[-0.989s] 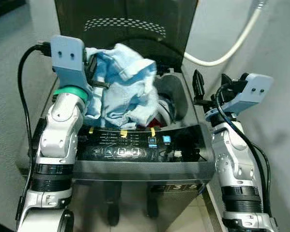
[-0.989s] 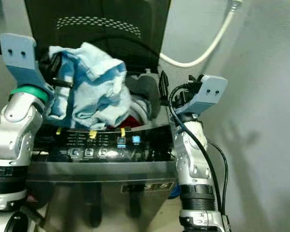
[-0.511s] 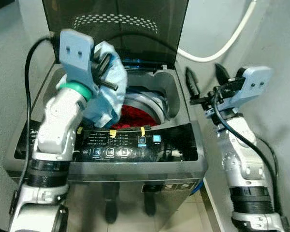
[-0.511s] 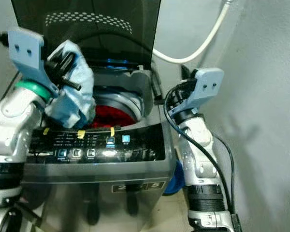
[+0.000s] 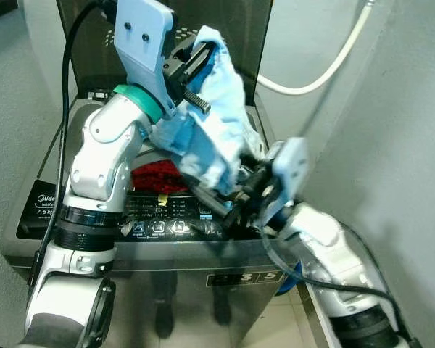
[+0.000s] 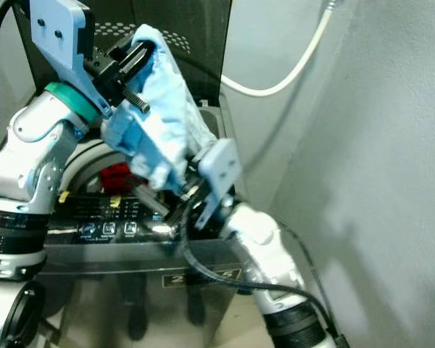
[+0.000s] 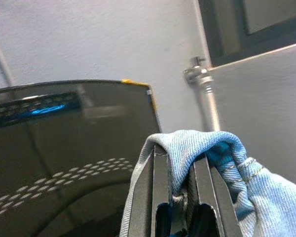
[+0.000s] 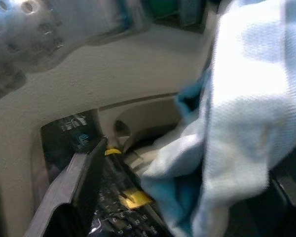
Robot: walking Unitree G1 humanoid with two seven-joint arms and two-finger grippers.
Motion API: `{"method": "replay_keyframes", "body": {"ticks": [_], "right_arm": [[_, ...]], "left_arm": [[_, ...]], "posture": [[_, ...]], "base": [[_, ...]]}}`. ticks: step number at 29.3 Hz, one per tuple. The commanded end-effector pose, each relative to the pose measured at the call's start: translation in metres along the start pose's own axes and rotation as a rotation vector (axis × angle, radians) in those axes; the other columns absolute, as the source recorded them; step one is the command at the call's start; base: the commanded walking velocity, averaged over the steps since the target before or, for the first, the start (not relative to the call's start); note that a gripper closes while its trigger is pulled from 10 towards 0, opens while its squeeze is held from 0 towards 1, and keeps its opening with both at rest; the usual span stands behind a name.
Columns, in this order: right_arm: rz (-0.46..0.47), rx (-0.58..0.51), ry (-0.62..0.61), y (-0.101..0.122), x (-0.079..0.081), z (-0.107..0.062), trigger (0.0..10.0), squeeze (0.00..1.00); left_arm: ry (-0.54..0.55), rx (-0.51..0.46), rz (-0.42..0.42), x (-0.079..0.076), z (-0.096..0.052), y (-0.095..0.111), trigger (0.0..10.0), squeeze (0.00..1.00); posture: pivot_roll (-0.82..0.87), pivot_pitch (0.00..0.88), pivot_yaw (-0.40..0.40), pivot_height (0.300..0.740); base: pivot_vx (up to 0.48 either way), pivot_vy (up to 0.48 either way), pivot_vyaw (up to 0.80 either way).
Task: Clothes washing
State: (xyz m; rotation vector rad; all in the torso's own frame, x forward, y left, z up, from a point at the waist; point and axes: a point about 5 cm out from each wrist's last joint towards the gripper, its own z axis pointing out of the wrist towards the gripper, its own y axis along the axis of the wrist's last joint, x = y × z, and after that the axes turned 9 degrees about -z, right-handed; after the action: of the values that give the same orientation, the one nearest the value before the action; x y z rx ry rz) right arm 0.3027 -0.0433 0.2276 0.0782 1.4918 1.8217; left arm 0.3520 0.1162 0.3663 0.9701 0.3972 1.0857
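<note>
Garment: light-blue denim piece point(image 5: 214, 116), lifted above the open drum of the washing machine point(image 5: 29, 239), hanging down toward the control panel point(image 5: 167, 217).
Left gripper point(image 5: 192, 61): raised high before the upright lid point(image 5: 254, 29), fingers clamped tight on a fold of the cloth.
Right gripper point(image 5: 221, 210): reaching across the panel, just under the hanging hem; fingers spread, one black finger point(image 8: 81, 190) seen beside the cloth, nothing held.
Drum: red clothing point(image 5: 152, 176) inside.
Wall: white hose point(image 5: 326, 69) curving along it.
</note>
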Motion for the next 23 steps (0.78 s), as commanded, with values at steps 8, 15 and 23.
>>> {"method": "replay_keyframes", "body": {"ticks": [8, 15, 23], "right_arm": [[-0.074, 0.119, -0.558, -0.005, -0.067, 0.021, 10.0, 0.00], [-0.074, 0.064, -0.484, 0.007, -0.067, 0.008, 10.0, 0.00], [-0.118, -0.001, -0.464, 0.023, -0.075, -0.037, 10.0, 0.00]], "left_arm": [[0.289, 0.201, -0.026, 0.066, -0.008, -0.037, 10.0, 0.00], [0.242, 0.341, -0.085, 0.069, -0.012, -0.055, 10.0, 0.00], [0.026, 0.549, -0.174, 0.058, -0.025, -0.082, 10.0, 0.00]], "posture": [[0.07, 0.114, -0.018, 0.740], [0.06, 0.135, -0.014, 0.740], [0.05, 0.138, 0.011, 0.740]], "base": [[0.000, 0.000, 0.00], [0.000, 0.000, 0.00], [0.000, 0.000, 0.00]]}}
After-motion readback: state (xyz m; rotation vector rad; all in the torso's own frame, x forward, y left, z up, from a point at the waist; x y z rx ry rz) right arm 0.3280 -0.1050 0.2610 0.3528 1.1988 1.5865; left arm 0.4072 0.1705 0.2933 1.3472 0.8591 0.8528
